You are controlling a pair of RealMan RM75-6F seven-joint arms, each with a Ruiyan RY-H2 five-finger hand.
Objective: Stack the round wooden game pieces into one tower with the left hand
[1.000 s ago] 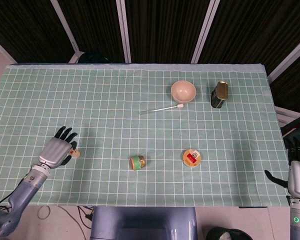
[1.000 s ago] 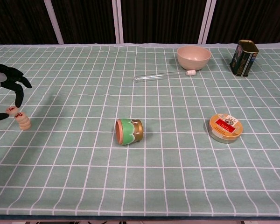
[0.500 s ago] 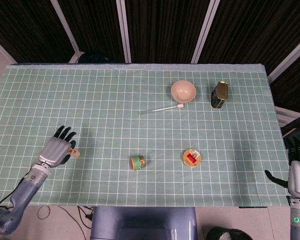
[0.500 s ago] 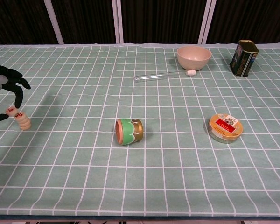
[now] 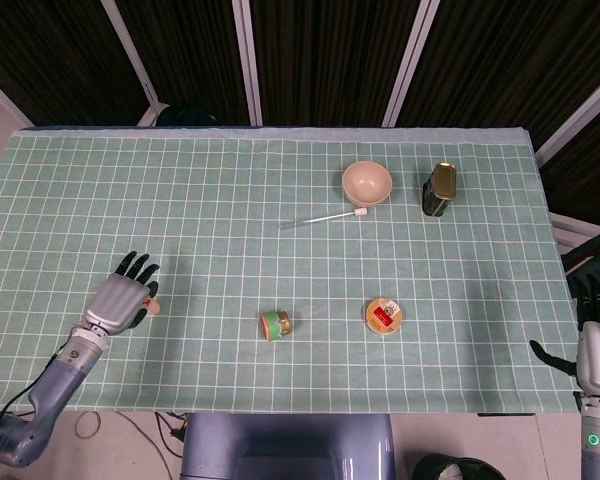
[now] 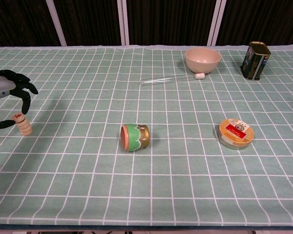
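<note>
A short tower of round wooden game pieces [image 6: 24,126] stands on the table's left part; in the head view the tower [image 5: 153,308] shows just right of my left hand [image 5: 120,298]. The top piece [image 6: 19,116], marked in red, sits level on the tower. My left hand [image 6: 7,92] arches over it, pinching the top piece between a fingertip on its right and the thumb on its left. My right hand [image 5: 598,345] hangs at the table's right front corner, fingers apart and holding nothing.
A green and gold cup [image 6: 135,137] lies on its side mid-table. A round tin [image 6: 235,133] sits to its right. At the back stand a pink bowl [image 6: 202,59], a glass rod [image 6: 168,80] and a dark tin can [image 6: 255,60].
My left hand has shifted right with the red-marked piece, which hung tilted left of the tower and now sits level on top. The right hand has not moved.
</note>
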